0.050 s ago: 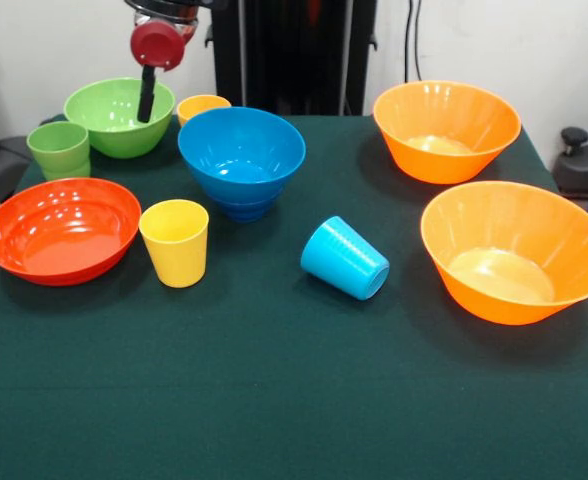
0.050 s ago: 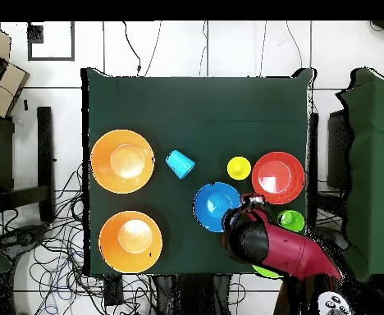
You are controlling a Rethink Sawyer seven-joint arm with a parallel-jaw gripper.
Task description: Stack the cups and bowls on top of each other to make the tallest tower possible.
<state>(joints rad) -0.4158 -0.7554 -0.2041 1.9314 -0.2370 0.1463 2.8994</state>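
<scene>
My gripper (image 1: 147, 95) hangs at the far left over the gap between the blue and red-orange bowls, holding nothing that I can see. In front of the green bowl stand a green cup (image 1: 59, 148) and the wide red-orange bowl (image 1: 62, 228). One yellow cup (image 1: 175, 241) stands upright beside the red-orange bowl; another (image 1: 202, 105) stands behind the blue bowl (image 1: 242, 150), which rests on a darker blue ridged base. A light blue cup (image 1: 345, 258) lies on its side mid-table. Two orange bowls (image 1: 446, 128) (image 1: 514, 250) sit at the right. No tower stands.
In the overhead view the red arm (image 2: 281, 250) covers most of the green bowl (image 2: 267, 271) and borders the blue bowl (image 2: 213, 205). The dark green table cloth (image 1: 274, 400) runs to the near edge. Cables lie on the floor round the table.
</scene>
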